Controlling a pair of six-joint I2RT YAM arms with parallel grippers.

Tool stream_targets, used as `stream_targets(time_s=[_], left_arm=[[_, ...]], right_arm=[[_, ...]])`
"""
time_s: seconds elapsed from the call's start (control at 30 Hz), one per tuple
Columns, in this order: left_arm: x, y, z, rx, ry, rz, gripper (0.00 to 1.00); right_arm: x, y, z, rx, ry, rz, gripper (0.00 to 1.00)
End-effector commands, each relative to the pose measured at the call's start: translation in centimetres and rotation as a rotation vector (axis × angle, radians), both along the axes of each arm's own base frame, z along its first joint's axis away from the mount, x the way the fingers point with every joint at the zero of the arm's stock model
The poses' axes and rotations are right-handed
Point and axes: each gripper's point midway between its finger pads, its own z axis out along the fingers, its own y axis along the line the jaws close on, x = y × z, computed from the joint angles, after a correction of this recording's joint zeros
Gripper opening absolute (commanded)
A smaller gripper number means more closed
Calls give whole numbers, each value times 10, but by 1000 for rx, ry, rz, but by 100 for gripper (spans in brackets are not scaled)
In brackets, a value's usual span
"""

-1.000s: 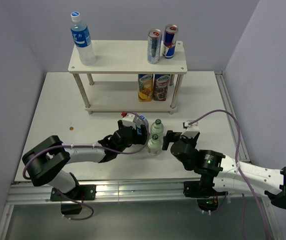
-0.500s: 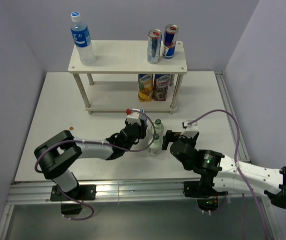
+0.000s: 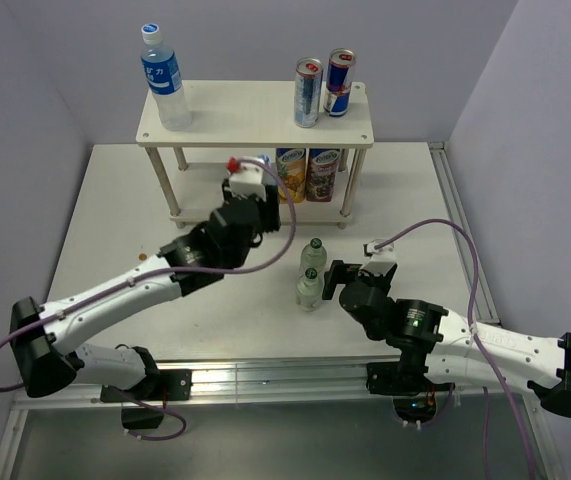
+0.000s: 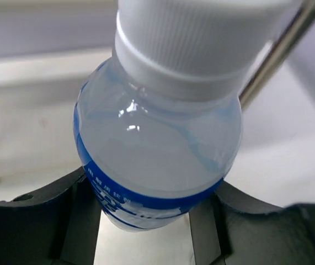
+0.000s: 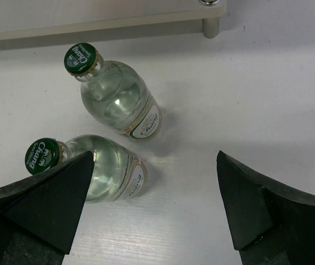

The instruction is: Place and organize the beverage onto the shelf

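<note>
A clear water bottle (image 4: 157, 143) with a white cap and blue label is gripped on its body by my left gripper (image 4: 154, 221), shut on it. In the top view that gripper (image 3: 257, 200) is raised in front of the lower board of the shelf (image 3: 255, 115), and the wrist mostly hides the bottle. Two green-capped glass bottles (image 3: 312, 255) (image 3: 308, 288) stand on the table. My right gripper (image 5: 151, 204) is open just near of them, with the closer bottle (image 5: 105, 174) beside its left finger and the other bottle (image 5: 118, 105) farther off.
On the shelf's top board stand a blue-label water bottle (image 3: 165, 85) at the left and two cans (image 3: 308, 92) (image 3: 340, 82) at the right. Two juice cartons (image 3: 290, 172) (image 3: 323, 172) stand at the right of the lower board. Walls close in both sides.
My left gripper closed on the water bottle beside the glass bottles, then carried it away and to the left, up to the shelf's lower tier. The right arm stayed still.
</note>
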Motion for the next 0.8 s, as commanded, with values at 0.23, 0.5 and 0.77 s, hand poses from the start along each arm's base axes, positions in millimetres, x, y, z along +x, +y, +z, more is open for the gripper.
stream_targets(time_s=[0.23,0.5,0.77], left_arm=[[55,73,220,-186,-280,173,0],[98,84,232,-164,-351,229,0],[123,86,222,-132,-381,294,0]], right_arm=[[2,0,4,30,-26,-8,99],[1,0,4,38,-28,-3,99],[1,2,3,34,-28,6,99]])
